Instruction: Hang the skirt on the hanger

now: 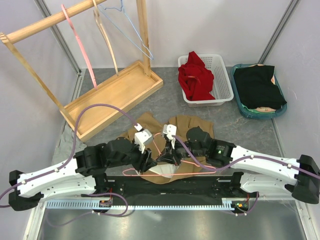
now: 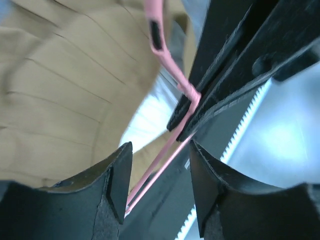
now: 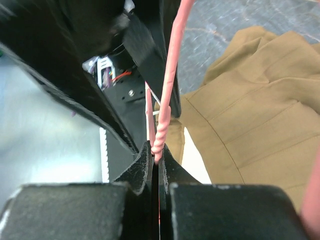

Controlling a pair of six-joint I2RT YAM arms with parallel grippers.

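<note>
**Right pincer** [image 3: 156, 152] clamps shut on a thin bar of the pink hanger [image 3: 170, 75]. The left pincer [image 2: 160, 192] stands open, its jaws either side of the same hanger's wire and gripping nothing. The two meet well above the grey surface [image 1: 240, 132], just ahead of the arms' bases.

A wooden rack [image 1: 115, 87] with spare hangers on its rail stands at the far left of that surface. The tan skirt [image 1: 145, 121] lies rumpled between the arms, directly under both pincers, with a pale lining showing at its near edge. A teal bin [image 1: 239, 106] and a white basket [image 1: 223, 80], each holding clothes, sit at the far right.

The hanger is held up above the cloth. No part of the waistband can be seen clipped or threaded onto it, so the job looks barely begun.

The risks come from how fine that grip is. The right pincer holds a slim, smooth bar at its very fingertips, so the hanger could swivel or slide free. If the left pincer closes where it is, it may catch wire alone, or wire and a loose fold together, and bunch the skirt instead of opening the waist. The pincers are also working nearly against each other, so a small misjudgement could knock one into the other and jar the hanger loose.
</note>
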